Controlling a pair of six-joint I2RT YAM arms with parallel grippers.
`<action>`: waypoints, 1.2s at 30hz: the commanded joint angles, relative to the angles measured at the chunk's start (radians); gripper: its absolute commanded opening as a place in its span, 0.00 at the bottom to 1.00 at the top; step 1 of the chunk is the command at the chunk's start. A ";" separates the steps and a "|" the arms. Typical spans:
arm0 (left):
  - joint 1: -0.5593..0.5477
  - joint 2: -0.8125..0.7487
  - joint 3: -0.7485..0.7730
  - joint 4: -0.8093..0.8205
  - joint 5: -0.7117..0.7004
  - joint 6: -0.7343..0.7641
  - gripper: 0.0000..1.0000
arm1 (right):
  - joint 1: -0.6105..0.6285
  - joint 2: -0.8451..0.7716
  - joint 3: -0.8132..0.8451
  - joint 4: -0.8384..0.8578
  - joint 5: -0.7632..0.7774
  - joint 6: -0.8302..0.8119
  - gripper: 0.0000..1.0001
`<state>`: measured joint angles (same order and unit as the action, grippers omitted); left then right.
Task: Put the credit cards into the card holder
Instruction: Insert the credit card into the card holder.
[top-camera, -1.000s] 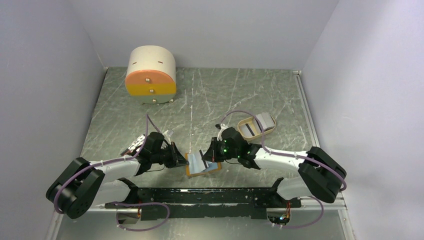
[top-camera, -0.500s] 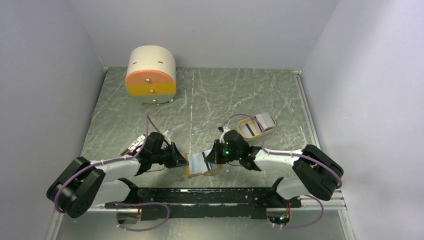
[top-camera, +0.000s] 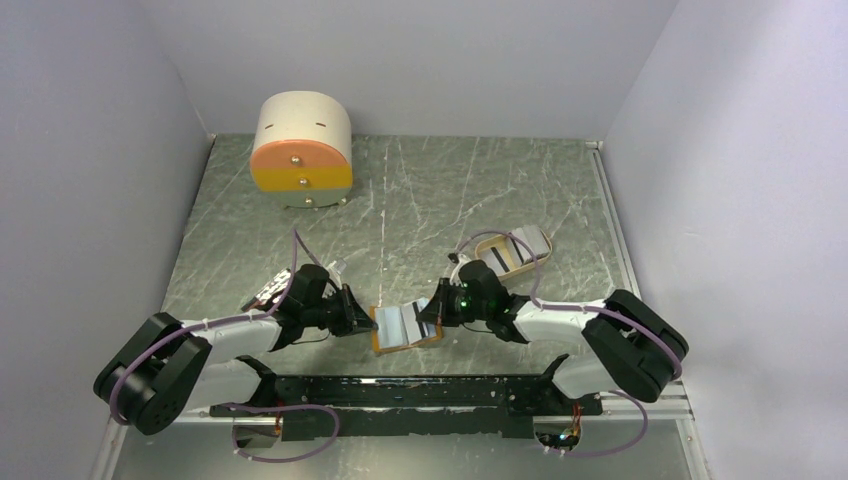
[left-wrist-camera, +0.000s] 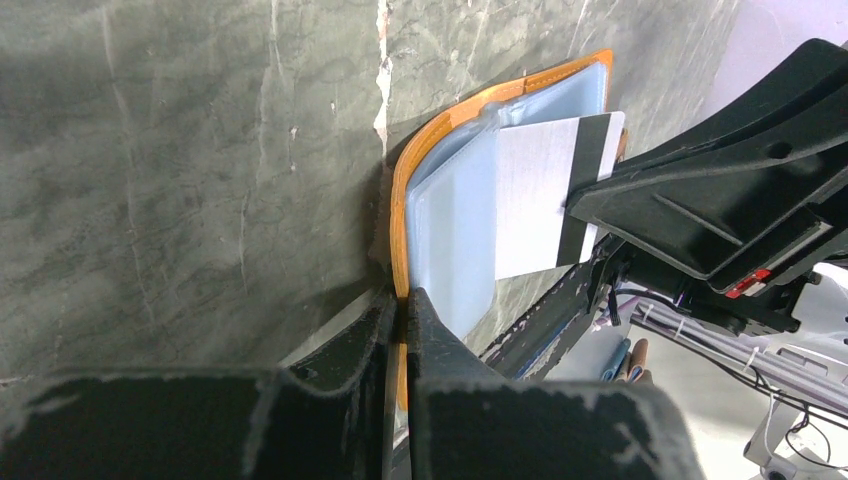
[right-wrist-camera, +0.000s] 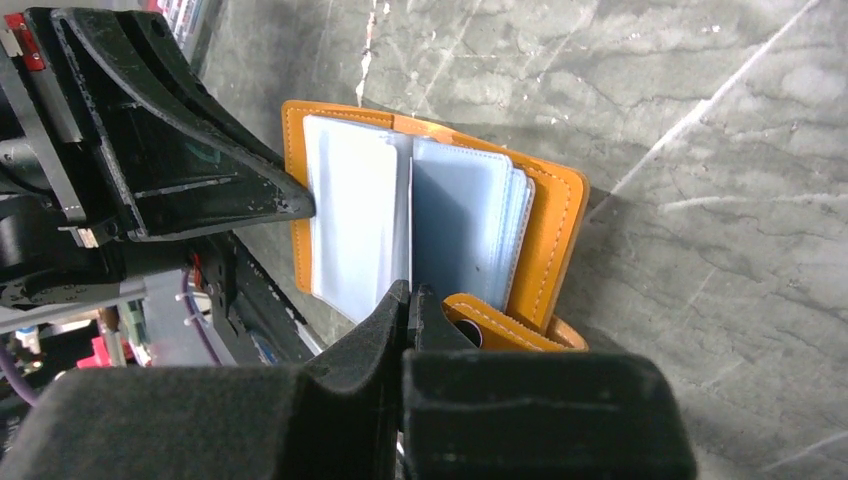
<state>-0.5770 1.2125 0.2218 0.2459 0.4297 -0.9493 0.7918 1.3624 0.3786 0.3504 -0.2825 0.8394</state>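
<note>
Top view, holder: the holder (top-camera: 392, 328) lies open on the worktop (top-camera: 450, 190) at the middle of the near edge, between my two grippers.
Top view, left gripper: my left gripper (top-camera: 366, 322) is pinched on the holder's left edge.
Top view, right gripper: my right gripper (top-camera: 432, 313) is closed on a card (top-camera: 421, 308), which is tilted over the holder's right half.
Top view, other cards: more cards (top-camera: 530, 240) sit in a tray (top-camera: 497, 262) toward the right edge, well apart from the holder.
Top view, box: a round box (top-camera: 302, 150) stands in the far left corner.
Left wrist, left gripper: the left gripper (left-wrist-camera: 403, 300) is fully closed, clamping the holder (left-wrist-camera: 450, 215) by its orange rim.
Left wrist, card: the card (left-wrist-camera: 535, 195), silver with a dark stripe, overlaps the pale blue sleeves. The right gripper (left-wrist-camera: 572, 205) has its striped end. I cannot tell whether it is inside a pocket.
Right wrist, right gripper: the right gripper (right-wrist-camera: 408, 300) is closed on the card (right-wrist-camera: 410, 220), seen edge-on between the blue sleeves.
Right wrist, holder: the holder (right-wrist-camera: 555, 220) is spread flat with its snap tab (right-wrist-camera: 500, 325) just beside my fingers. The left gripper (right-wrist-camera: 300, 205) touches its far edge.
</note>
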 joint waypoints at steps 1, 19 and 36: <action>-0.002 0.007 -0.006 0.023 -0.013 0.000 0.09 | -0.013 0.023 -0.031 0.076 -0.034 0.028 0.00; -0.003 0.018 -0.010 0.041 -0.009 -0.001 0.09 | -0.035 -0.092 -0.027 0.038 -0.019 0.029 0.00; -0.002 0.022 -0.009 0.043 -0.004 -0.002 0.09 | -0.034 0.003 -0.031 0.161 -0.062 0.070 0.00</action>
<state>-0.5770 1.2270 0.2214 0.2600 0.4301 -0.9501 0.7609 1.3552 0.3492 0.4679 -0.3340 0.8993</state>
